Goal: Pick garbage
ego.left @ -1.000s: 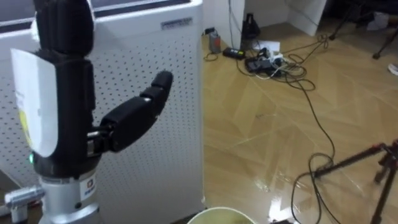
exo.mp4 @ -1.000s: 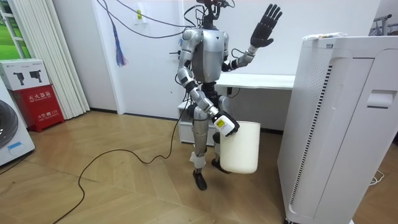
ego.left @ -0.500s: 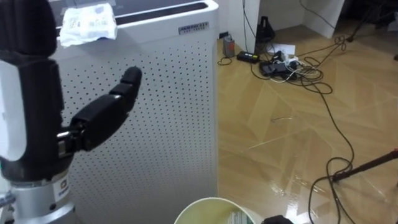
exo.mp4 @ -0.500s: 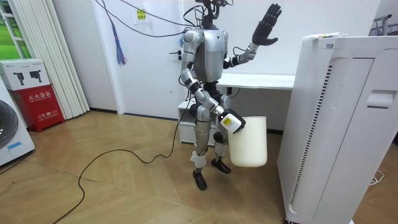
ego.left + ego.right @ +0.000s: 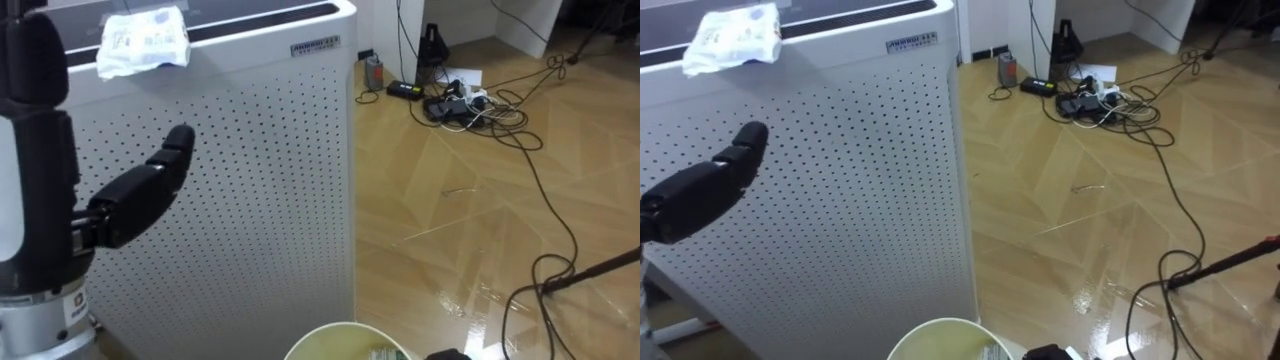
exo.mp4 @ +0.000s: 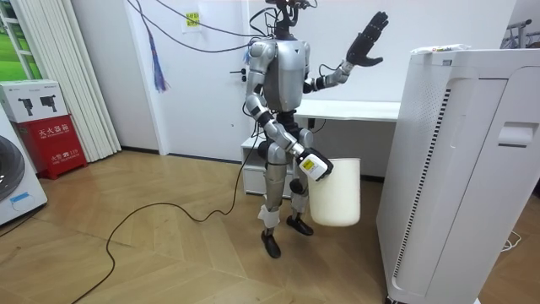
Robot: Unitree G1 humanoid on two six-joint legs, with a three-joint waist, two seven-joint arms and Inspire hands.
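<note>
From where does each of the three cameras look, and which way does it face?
Left eye view: on the head, facing down at the white unit, the wrapper on it and the bin rim; left hand raised, open.
Right eye view: just beside it, same scene, same hand.
Room view: stands across the room, facing the whole robot, its right arm at the bin.
All three share the unit and bin.

A tall white perforated unit stands on the wood floor, with tangled cables beyond it, a tripod leg at right, and a red box beside the curtain.
</note>
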